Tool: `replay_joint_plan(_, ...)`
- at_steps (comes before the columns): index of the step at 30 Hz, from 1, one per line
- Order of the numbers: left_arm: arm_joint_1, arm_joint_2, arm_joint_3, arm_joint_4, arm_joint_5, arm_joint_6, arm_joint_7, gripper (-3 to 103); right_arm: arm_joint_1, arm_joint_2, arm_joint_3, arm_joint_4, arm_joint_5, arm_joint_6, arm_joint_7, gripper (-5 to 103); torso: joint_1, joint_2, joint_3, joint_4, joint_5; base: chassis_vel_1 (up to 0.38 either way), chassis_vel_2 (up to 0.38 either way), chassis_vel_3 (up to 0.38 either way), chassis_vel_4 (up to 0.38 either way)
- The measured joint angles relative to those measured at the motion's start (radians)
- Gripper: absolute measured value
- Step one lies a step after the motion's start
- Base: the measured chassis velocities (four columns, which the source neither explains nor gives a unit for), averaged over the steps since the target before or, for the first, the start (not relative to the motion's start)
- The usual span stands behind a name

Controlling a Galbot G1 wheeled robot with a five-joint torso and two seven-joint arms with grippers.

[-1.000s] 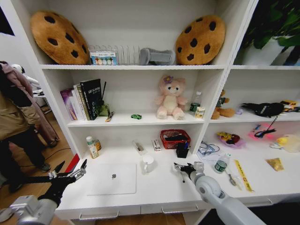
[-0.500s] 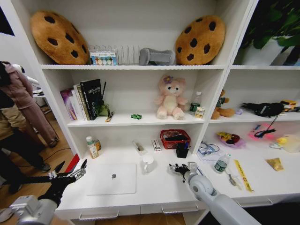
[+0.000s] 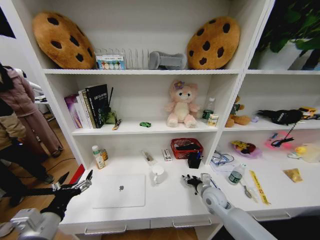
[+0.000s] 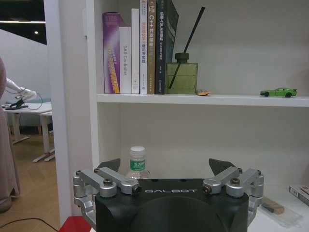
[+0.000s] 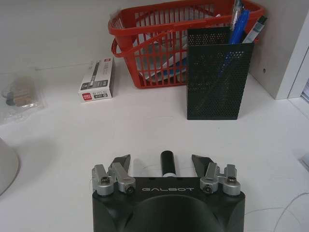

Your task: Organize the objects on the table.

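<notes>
Right gripper (image 5: 163, 163), marked GALBOT, jaws spread, straddles a black marker pen (image 5: 167, 162) on the table (image 5: 72, 145); pen points toward mesh pen cup (image 5: 214, 72). Left gripper (image 4: 164, 170) open, empty.

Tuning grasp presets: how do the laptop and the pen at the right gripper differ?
The laptop is a broad, flat, silver slab, lid shut; the pen is a thin black stick. The laptop lies on the desk clear of both grippers, near the left gripper, which is open beside the desk's left end; the pen lies between the right gripper's open jaws. Both rest flat on the desk.
</notes>
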Motion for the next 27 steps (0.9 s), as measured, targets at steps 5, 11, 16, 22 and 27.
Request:
replay_joint_plan(5,0.0,0.0,0.0,0.0,0.0,0.0,0.0,100,-0.002,-0.002,-0.002,0.008,0.007,0.0,0.001,57,0.0,0.0,0.0,0.0,0.0002,0.0,0.0,0.0,0.0)
replay_joint_plan(11,0.0,0.0,0.0,0.0,0.0,0.0,0.0,100,-0.005,-0.003,0.002,0.008,0.008,0.001,0.001,30,0.0,0.0,0.0,0.0,0.0003,0.0,0.0,0.0,0.0)
replay_joint_plan(16,0.0,0.0,0.0,0.0,0.0,0.0,0.0,100,-0.007,-0.003,0.004,0.008,0.009,0.002,0.0,19,0.0,0.0,0.0,0.0001,0.0003,0.0,0.0,0.0,0.0)
replay_joint_plan(22,0.0,0.0,0.0,0.0,0.0,0.0,0.0,100,-0.01,-0.011,0.017,0.017,0.007,0.008,-0.011,11,0.0,0.0,0.0,0.0001,0.0003,0.0,0.0,0.0,0.0)
replay_joint_plan(27,0.0,0.0,0.0,0.0,0.0,0.0,0.0,100,-0.016,-0.018,0.039,0.037,-0.018,0.02,-0.038,11,0.0,0.0,0.0,0.0001,0.0004,0.0,0.0,0.0,0.0)
